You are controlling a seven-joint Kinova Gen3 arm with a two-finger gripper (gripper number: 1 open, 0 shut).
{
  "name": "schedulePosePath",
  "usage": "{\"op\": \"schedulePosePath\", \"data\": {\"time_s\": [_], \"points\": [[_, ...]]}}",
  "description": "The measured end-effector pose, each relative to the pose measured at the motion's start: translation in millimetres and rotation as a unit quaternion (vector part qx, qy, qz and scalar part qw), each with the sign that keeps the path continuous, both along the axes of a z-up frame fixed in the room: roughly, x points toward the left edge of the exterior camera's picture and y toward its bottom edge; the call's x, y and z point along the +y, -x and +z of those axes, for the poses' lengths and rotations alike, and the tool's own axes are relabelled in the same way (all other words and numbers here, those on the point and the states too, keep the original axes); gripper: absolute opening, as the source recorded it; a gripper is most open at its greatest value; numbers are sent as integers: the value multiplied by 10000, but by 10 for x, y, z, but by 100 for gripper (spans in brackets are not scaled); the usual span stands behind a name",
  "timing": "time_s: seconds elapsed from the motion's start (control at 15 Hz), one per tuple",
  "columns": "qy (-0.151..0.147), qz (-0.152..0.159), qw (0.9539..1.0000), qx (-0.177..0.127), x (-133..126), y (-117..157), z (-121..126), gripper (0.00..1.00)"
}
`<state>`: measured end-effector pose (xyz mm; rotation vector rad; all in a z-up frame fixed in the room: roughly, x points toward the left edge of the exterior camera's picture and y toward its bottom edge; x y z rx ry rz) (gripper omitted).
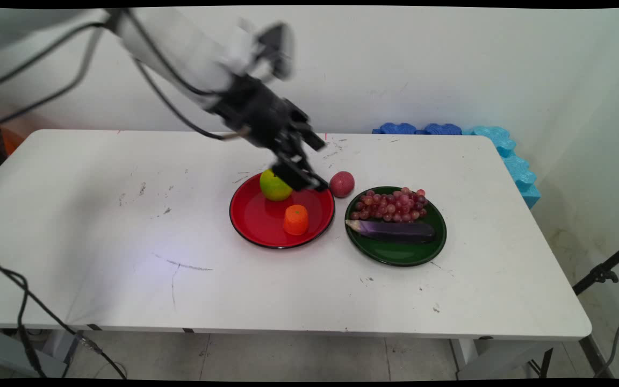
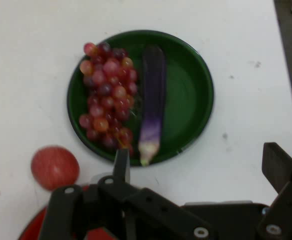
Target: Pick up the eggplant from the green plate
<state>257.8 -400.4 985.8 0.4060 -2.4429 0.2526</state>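
My gripper (image 1: 306,181) hangs open and holds nothing, well above the far right rim of a red plate (image 1: 256,223). On that plate lie a yellow-green fruit (image 1: 274,186), partly behind the fingers, and a small orange fruit (image 1: 295,220). A reddish round fruit (image 1: 342,184) rests on the table just right of the gripper. In the hand view the gripper (image 2: 198,156) points at a green plate (image 2: 188,95) with red grapes (image 2: 107,95) and a purple eggplant (image 2: 152,102). The round fruit (image 2: 54,167) lies beside the left finger (image 2: 121,162).
The green plate (image 1: 395,255) stands right of the red one, nearly touching it. Blue foam blocks (image 1: 503,148) line the table's far right corner. A black stand leg (image 1: 602,274) is off the right edge, and cables (image 1: 19,301) hang at the front left.
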Motion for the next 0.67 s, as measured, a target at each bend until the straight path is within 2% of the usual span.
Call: {"op": "schedulePosePath", "data": {"time_s": [0.33,0.67], "points": [[-90,81,9996,-268,-325,687,-522,100],[-343,100,9982,-481,-495,1223,-1030,100]]}}
